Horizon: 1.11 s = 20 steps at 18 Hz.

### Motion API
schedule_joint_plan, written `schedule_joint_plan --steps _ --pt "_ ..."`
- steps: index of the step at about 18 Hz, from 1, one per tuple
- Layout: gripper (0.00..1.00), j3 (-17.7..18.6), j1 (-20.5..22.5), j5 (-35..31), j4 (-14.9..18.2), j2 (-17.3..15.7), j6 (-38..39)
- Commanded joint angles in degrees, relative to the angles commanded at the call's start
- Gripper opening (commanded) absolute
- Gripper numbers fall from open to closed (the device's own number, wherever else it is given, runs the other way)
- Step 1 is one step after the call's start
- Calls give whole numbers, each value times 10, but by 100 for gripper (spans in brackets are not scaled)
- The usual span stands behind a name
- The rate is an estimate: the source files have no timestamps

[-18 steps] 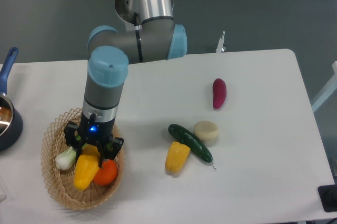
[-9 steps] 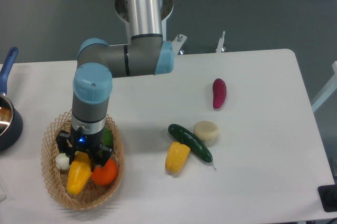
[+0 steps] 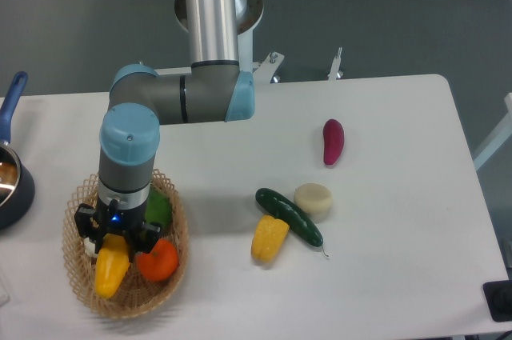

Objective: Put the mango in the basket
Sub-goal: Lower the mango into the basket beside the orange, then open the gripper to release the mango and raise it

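At far left we see a dark blue pot (image 3: 11,188) at the table's edge. Next comes the basket (image 3: 172,272), where the gripper (image 3: 112,238) stands clamped on the mango (image 3: 110,270) — the fruit hangs inside the rim, beside an orange (image 3: 158,261) and a green vegetable (image 3: 158,207). Further right lie a corn piece (image 3: 269,238), a cucumber (image 3: 290,217) and a purple sweet potato (image 3: 333,141).

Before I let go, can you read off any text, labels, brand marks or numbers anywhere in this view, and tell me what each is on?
None: no word, number or brand mark is readable anywhere in this view.
The gripper carries only a small blue light, not text.
The mango, basket and table show no labels.
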<state>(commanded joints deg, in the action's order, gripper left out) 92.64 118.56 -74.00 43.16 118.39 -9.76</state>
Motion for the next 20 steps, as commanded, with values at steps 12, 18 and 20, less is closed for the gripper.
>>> schedule_joint_plan --steps 12,18,20 --pt "44 0 -7 -1 1 14 -2" --pt "71 -9 -7 -2 1 21 -6" --pt "76 -15 -7 -3 1 25 -5"
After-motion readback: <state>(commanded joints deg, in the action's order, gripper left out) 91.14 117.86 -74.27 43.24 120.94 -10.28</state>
